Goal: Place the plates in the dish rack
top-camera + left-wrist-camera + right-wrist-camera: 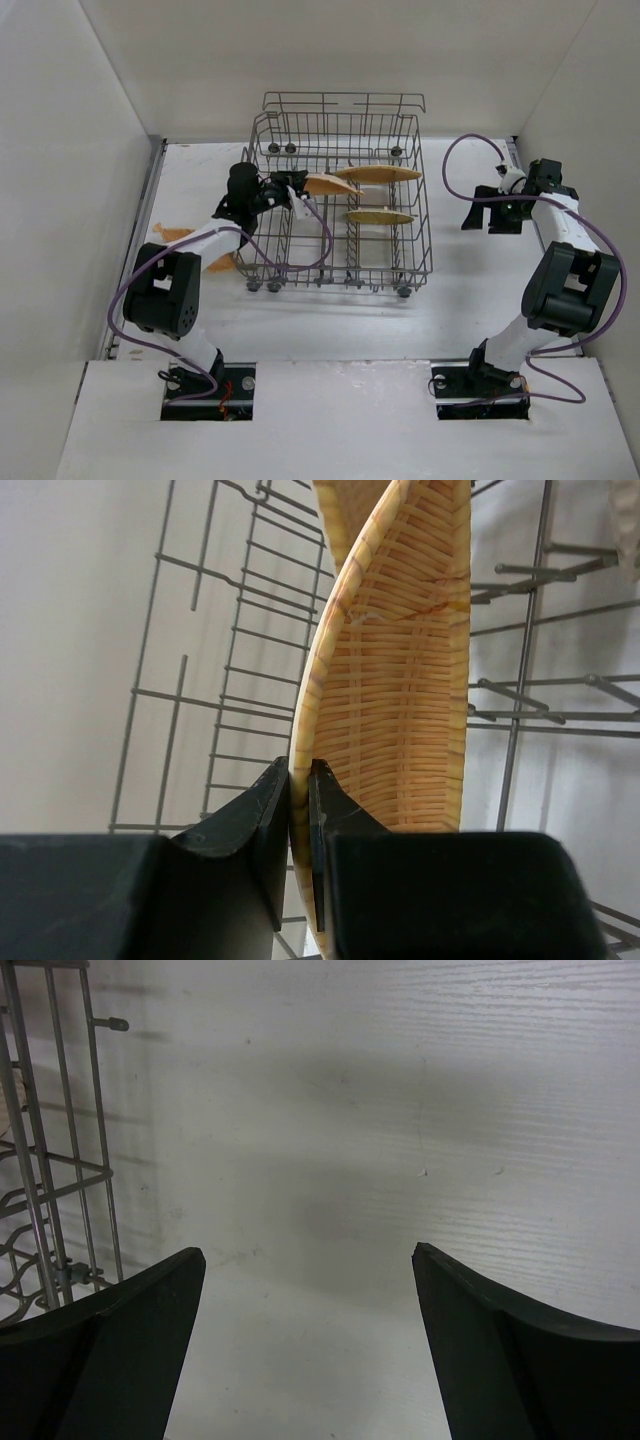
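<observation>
The grey wire dish rack (340,255) stands mid-table. Two orange-tan plates stand on edge inside it, one at the back right (378,173) and one nearer (380,217). My left gripper (298,186) reaches over the rack's left side, shut on the rim of a woven-textured leaf-shaped plate (330,184). In the left wrist view the fingertips (300,770) pinch that plate (400,680) edge-up among the tines, with another plate's edge (345,510) behind it. My right gripper (486,216) is open and empty over the table right of the rack; it also shows in the right wrist view (310,1255).
Orange plate parts show on the table left of the rack (172,233), partly under my left forearm (222,263). White walls enclose the table on three sides. The rack's right side wires (50,1160) show left of my right gripper.
</observation>
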Controlling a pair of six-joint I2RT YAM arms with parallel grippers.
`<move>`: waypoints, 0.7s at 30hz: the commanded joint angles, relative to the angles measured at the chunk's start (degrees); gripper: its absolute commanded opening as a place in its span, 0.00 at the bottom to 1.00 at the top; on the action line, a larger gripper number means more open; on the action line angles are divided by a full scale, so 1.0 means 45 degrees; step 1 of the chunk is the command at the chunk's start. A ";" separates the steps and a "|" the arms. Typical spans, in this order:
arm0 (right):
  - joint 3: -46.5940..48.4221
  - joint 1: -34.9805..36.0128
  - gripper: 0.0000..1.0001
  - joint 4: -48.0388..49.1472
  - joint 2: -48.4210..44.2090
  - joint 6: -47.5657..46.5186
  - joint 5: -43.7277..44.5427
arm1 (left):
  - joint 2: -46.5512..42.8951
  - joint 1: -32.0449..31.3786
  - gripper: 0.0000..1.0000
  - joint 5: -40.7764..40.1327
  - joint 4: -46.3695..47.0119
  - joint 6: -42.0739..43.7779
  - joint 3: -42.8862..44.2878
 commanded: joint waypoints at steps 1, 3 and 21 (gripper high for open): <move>0.0517 0.0092 0.90 -0.0029 -0.0068 -0.0041 -0.0010 | 0.0053 0.0168 0.00 0.0525 0.1319 0.0195 0.0682; 0.0517 0.0092 0.90 -0.0029 -0.0029 -0.0041 -0.0010 | 0.0189 0.0168 0.00 0.0506 0.1319 0.0195 0.0760; 0.1025 0.0034 0.90 -0.0204 0.0440 -0.0158 0.0010 | 0.1342 -0.0164 0.08 -0.0041 0.1455 0.0429 0.0839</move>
